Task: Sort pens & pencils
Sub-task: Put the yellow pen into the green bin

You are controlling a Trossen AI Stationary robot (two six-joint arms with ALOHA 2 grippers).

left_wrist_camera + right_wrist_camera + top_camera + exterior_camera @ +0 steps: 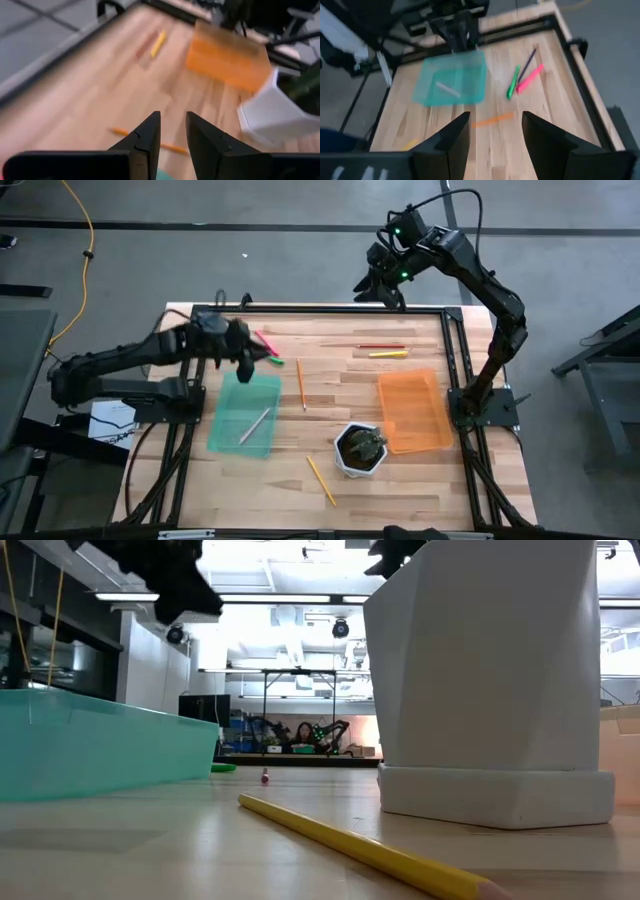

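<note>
Left hand (243, 363) above green tray's (222, 430) far edge, fingers apart, empty, right hand (378, 285) raised, open

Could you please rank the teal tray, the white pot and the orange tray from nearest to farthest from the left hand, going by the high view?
1. Teal tray: directly below the left hand, which hangs over the tray's far edge.
2. White pot: near the table's middle, towards the front.
3. Orange tray: on the right side, beyond the pot.
</note>
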